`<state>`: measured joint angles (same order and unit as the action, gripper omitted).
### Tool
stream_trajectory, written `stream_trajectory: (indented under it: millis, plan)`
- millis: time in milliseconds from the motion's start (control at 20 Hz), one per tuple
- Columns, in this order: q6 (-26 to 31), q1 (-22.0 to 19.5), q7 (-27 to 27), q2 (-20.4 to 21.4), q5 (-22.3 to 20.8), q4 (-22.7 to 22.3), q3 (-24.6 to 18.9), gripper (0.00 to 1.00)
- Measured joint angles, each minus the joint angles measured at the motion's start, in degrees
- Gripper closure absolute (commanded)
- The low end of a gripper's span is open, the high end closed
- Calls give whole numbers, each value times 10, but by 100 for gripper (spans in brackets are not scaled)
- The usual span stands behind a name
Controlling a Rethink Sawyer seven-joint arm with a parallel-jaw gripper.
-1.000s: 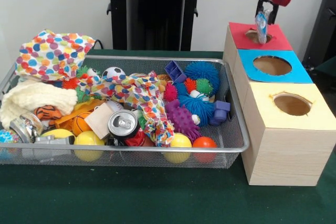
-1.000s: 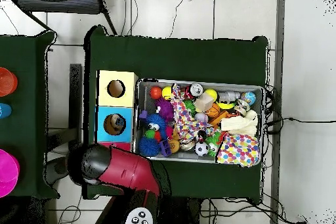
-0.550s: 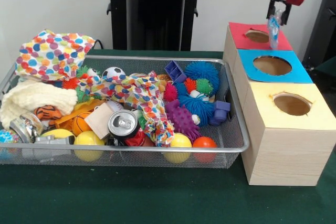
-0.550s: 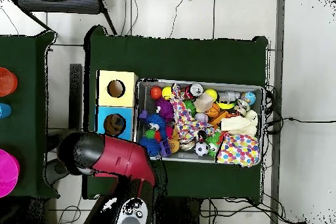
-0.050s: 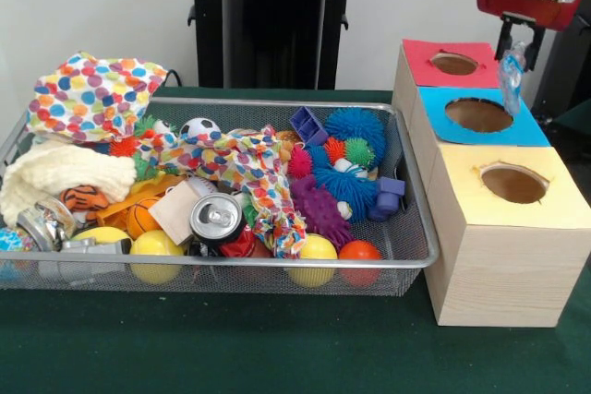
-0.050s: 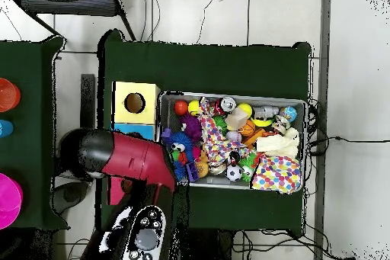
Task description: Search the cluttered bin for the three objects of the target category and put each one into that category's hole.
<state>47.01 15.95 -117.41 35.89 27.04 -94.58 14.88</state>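
The hand (image 5: 511, 43) hangs at the upper right of the front view, above the blue box (image 5: 482, 115), out toward the far right edge of its top and clear of the hole. It's clamped on a small crinkly clear-and-blue thing, looks like a wrapper (image 5: 511, 76), which dangles down with its lower end over the blue top. I can't tell if the wrapper touches the box.

There are three wooden boxes in a row on the green tabletop (image 5: 231, 348), just beside the bin's right end: red box (image 5: 452, 64) farthest back, blue in the middle, yellow box (image 5: 513, 182) nearest the camera. Each has a round hole in its top.

From overhead the red arm (image 6: 129, 162) covers the blue box and most of the red one, so only the yellow one shows fully, and the hand is hidden there.

The wire bin (image 5: 406, 237) is packed. A polka-dot cloth (image 5: 92, 94) is heaped at the back left corner, and another strip of the same print (image 5: 245, 168) snakes across the middle. A soda can (image 5: 218, 218) lies on its side near the front, top facing the camera. Yellow balls (image 5: 155, 246) sit along the front wall, with an orange ball (image 5: 360, 252) at the right end. Spiky blue balls (image 5: 355, 126) and a purple knobbly toy (image 5: 321, 209) fill the right side, and a tiny soccer ball (image 5: 199, 127) sits at the back. A cream knit thing (image 5: 55, 173) is at the left.
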Motion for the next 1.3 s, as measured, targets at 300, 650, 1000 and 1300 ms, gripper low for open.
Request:
stream_trajectory:
  millis: [300, 650, 1000, 1300]
  plan:
    - [0, 6, -9, -19, 0, 32, 5, 100]
    - [0, 26, -19, -25, 0, 42, 19, 100]
    - [0, 40, -21, -18, 0, 36, 35, 100]
    - [0, 40, -21, -6, 0, 22, 48, 100]
